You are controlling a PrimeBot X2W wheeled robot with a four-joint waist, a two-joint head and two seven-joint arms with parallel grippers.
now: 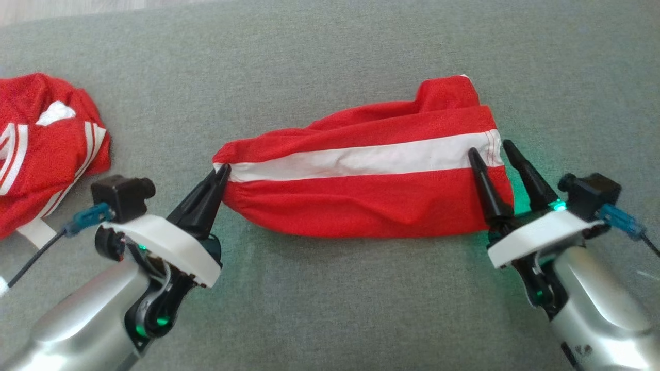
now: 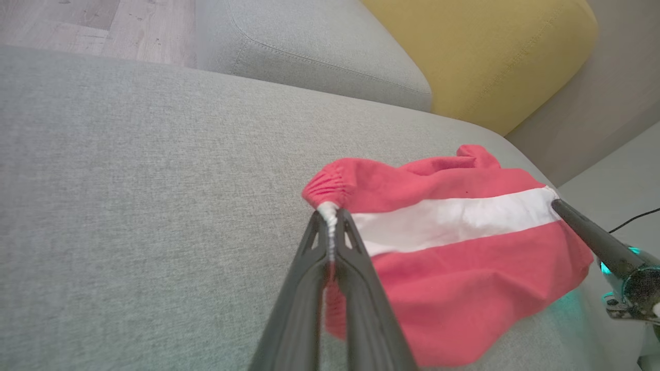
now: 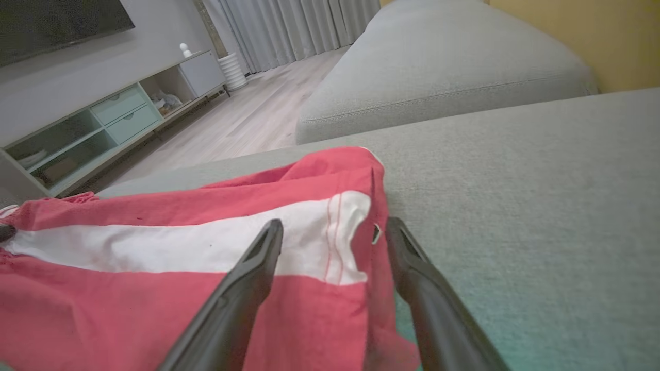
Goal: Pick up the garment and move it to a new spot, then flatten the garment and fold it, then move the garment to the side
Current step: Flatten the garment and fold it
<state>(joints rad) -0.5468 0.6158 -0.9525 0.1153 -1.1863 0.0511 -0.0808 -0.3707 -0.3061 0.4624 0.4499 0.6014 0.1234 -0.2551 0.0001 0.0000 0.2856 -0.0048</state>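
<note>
The garment [image 1: 361, 180] is a pair of red shorts with a white side stripe, lying stretched across the grey sofa cushion. My left gripper [image 1: 221, 170] is shut on the gathered waistband at its left end; the left wrist view shows the white band [image 2: 330, 226] pinched between the fingers. At the hem end my right gripper [image 1: 491, 148] stands open, one finger over the cloth and the other just past the hem edge. In the right wrist view the hem [image 3: 361, 242] lies between my right gripper's [image 3: 334, 226] spread fingers.
A second red garment with white stripes [image 1: 46, 144] lies bunched at the far left of the cushion [image 1: 330, 46]. Another grey cushion [image 2: 319, 46] and a yellow cushion [image 2: 490, 46] lie beyond. Wooden floor and a TV cabinet [image 3: 103, 123] appear past the sofa edge.
</note>
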